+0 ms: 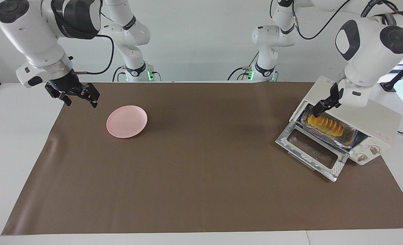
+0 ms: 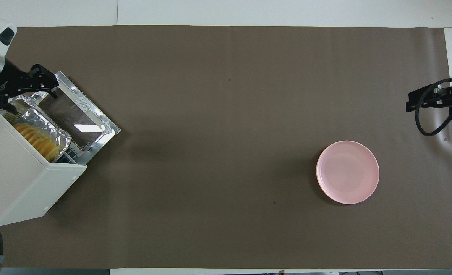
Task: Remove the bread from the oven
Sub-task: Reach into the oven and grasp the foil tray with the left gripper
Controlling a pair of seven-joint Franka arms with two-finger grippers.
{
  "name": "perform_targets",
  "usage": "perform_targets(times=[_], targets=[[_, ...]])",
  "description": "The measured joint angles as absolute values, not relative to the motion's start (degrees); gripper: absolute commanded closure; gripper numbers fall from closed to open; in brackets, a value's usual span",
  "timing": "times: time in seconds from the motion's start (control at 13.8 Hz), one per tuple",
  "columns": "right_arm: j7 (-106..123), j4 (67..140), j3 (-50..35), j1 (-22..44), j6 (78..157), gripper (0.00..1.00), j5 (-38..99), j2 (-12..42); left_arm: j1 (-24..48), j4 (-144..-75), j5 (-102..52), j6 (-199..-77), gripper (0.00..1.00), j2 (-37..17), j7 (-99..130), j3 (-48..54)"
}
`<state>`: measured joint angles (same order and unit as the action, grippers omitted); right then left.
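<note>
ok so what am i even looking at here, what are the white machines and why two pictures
Two white robot arms work at a table with a brown mat. One picture faces them from across the table; the other looks down from above their own end. The left gripper is above the front of the open cream-white toaster oven, near the end of the ridged golden loaf in its crinkled silver foil tray. The right gripper waits, holding nothing, near a round pink plate.
</note>
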<state>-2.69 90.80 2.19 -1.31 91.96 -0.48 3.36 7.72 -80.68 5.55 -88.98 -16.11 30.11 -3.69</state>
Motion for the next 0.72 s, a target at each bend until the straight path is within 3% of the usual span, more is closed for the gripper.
perform_targets(times=[0.36,0.72], targets=[[-2.7,90.8,2.2,-1.3,92.0,0.0,-0.5,3.4,8.7,-81.8,8.9,-96.7,0.0,-20.9,46.0,-3.8],[-2.7,90.8,2.2,-1.3,92.0,0.0,-0.5,3.4,8.8,-88.4,13.9,-102.0,0.0,-21.2,55.6,-4.0]])
